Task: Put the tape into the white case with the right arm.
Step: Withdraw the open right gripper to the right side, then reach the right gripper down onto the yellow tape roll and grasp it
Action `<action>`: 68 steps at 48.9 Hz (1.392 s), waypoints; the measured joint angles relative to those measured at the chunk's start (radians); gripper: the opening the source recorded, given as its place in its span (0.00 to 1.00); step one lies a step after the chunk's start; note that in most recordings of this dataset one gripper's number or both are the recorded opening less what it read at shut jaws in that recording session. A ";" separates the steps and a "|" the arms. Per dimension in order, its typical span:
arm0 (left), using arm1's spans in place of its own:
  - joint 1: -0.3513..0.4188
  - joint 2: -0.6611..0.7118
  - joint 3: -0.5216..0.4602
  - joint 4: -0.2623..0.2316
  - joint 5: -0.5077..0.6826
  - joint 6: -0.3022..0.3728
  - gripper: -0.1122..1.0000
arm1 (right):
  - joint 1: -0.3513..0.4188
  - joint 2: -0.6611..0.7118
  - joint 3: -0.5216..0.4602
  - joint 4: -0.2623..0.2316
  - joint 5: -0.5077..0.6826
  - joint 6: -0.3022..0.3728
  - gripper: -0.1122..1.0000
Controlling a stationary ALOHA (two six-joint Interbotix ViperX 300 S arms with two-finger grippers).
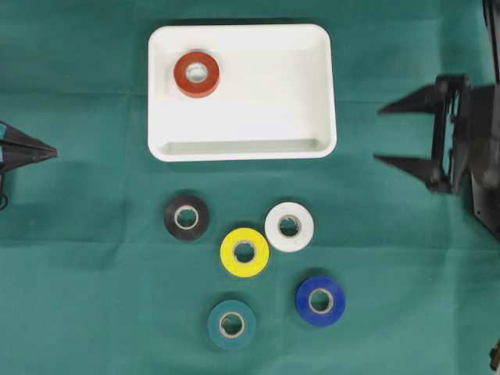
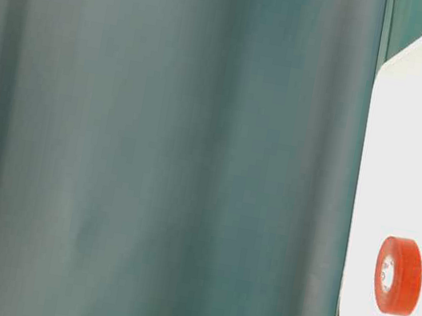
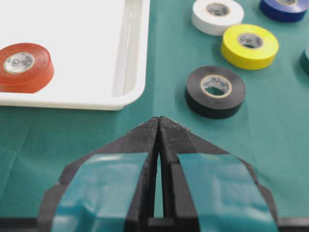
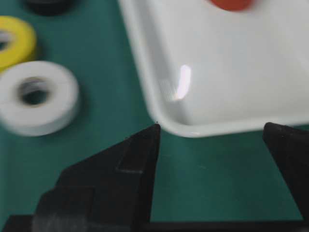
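Note:
The white case point(image 1: 242, 152) lies at the top middle of the green cloth, with a red tape roll point(image 1: 196, 73) in its upper left corner. Below the case lie black point(image 1: 186, 217), white point(image 1: 289, 226), yellow point(image 1: 244, 251), blue point(image 1: 320, 300) and teal point(image 1: 231, 324) tape rolls. My right gripper point(image 1: 378, 134) hovers right of the case, open and empty, its tips pointing at the case's right rim point(image 4: 207, 129). My left gripper point(image 1: 53, 152) rests shut at the far left edge, tips touching point(image 3: 159, 120), holding nothing.
The red roll point(image 2: 399, 275) and the case point(image 2: 405, 158) show at the right of the table-level view; the rest there is blurred green cloth. The black roll point(image 3: 215, 92) lies just ahead of the left gripper.

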 measured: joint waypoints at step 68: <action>0.000 0.000 0.000 0.000 0.000 0.000 0.11 | 0.400 0.002 0.025 0.000 0.117 -0.002 0.61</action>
